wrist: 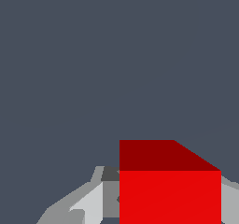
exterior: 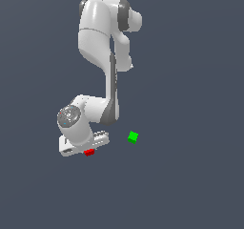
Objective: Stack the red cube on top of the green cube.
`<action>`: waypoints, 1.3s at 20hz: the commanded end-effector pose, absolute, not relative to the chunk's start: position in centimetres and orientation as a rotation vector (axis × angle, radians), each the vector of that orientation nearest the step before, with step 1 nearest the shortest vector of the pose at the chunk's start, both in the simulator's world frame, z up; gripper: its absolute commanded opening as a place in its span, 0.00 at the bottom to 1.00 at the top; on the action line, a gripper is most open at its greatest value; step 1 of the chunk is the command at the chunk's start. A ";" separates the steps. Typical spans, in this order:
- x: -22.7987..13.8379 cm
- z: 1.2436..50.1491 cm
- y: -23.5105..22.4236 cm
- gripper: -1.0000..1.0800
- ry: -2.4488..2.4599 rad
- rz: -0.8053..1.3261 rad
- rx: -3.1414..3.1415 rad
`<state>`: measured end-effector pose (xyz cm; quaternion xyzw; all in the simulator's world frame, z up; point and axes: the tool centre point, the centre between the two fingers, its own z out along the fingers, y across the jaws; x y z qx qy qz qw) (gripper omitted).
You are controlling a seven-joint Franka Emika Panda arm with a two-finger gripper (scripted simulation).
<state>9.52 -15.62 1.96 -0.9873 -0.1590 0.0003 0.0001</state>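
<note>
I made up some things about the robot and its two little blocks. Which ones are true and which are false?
1. The red cube sits right at the gripper, between its fingers. True.
2. The red cube is already on top of the green cube. False: the two are apart, and nothing is on the green cube.
3. The green cube shows in the wrist view. False: only the red cube and the fingers show there.
4. In the exterior view, the green cube lies to the right of the red cube. True.
5. There is a blue cube too. False: only red and green.
</note>
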 end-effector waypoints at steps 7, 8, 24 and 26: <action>9.5 2.1 -15.6 0.00 -0.499 0.001 -3.101; 9.5 2.2 -15.6 0.00 -0.499 0.001 -3.101; 9.4 11.0 -15.6 0.00 -0.499 0.000 -3.102; 9.4 11.6 -15.6 0.00 -0.499 0.000 -3.102</action>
